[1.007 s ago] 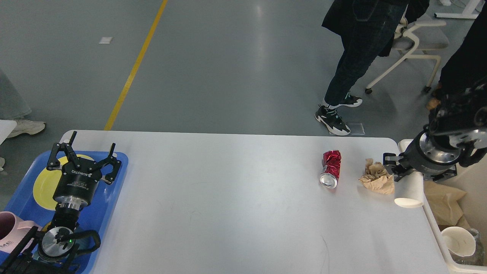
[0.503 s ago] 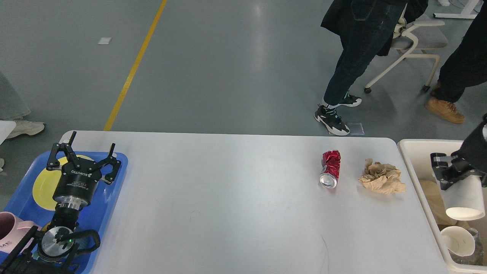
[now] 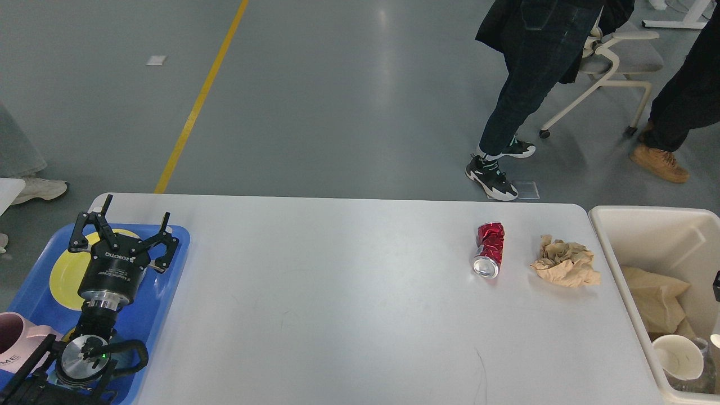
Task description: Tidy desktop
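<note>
Desktop (image 3: 337,315) fills near view — middle bare. Crushed can (image 3: 489,249), crumpled paper (image 3: 565,262) near right edge, apart. Bin (image 3: 619,225) beside right edge. Left gripper (image 3: 126,222) spread, empty, over blue tray (image 3: 169,264) at left edge. Right gripper unseen.

The left gripper (image 3: 125,232) carries white lettering on its black body, seen upside down from the head view; it reads "ROBOTIQ". A smaller line of white print sits just below that word on the same body, too small to read. At the lower left edge, the pink mug (image 3: 16,340) shows dark capital letters on its side, of which only "ME" can be made out; the rest is cut off by the picture's edge. The crushed red can (image 3: 489,249) shows no readable print.
</note>
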Robot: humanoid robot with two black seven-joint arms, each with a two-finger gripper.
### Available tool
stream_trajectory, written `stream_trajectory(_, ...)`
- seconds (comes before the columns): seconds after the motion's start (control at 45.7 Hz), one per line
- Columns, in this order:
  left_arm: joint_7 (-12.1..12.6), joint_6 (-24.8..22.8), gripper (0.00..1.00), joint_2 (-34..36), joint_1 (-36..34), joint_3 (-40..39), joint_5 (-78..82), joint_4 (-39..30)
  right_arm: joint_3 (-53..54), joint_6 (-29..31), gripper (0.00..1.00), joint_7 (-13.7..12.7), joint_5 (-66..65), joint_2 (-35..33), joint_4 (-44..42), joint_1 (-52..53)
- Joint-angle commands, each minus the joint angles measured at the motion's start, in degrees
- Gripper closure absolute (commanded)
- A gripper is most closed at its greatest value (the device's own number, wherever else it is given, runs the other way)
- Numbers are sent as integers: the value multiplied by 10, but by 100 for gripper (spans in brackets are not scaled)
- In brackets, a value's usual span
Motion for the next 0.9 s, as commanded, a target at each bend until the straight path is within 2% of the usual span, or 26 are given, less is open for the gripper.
stream_trajectory(0.0, 0, 0, 4, 0, 0, 0, 0, 0, 128, -23, 100, -3, 2, 23, -148, -172)
stream_trajectory(0.175, 0, 0, 4, 0, 0, 0, 0, 0, 188, -66, 100, -3, 6, 112, -331, -331)
stream_trajectory(0.306, 0, 0, 4, 1, 0, 0, 0, 0, 190, -133, 100, -10, 11, 157, -401, -397)
stream_trajectory(0.482, -1, 1, 4, 1, 0, 0, 0, 0, 190, -193, 100, -16, 11, 186, -415, -438)
stream_trajectory(0.876, 0, 1, 4, 1, 0, 0, 0, 0, 191, -200, 100, -18, 11, 218, -415, -449)
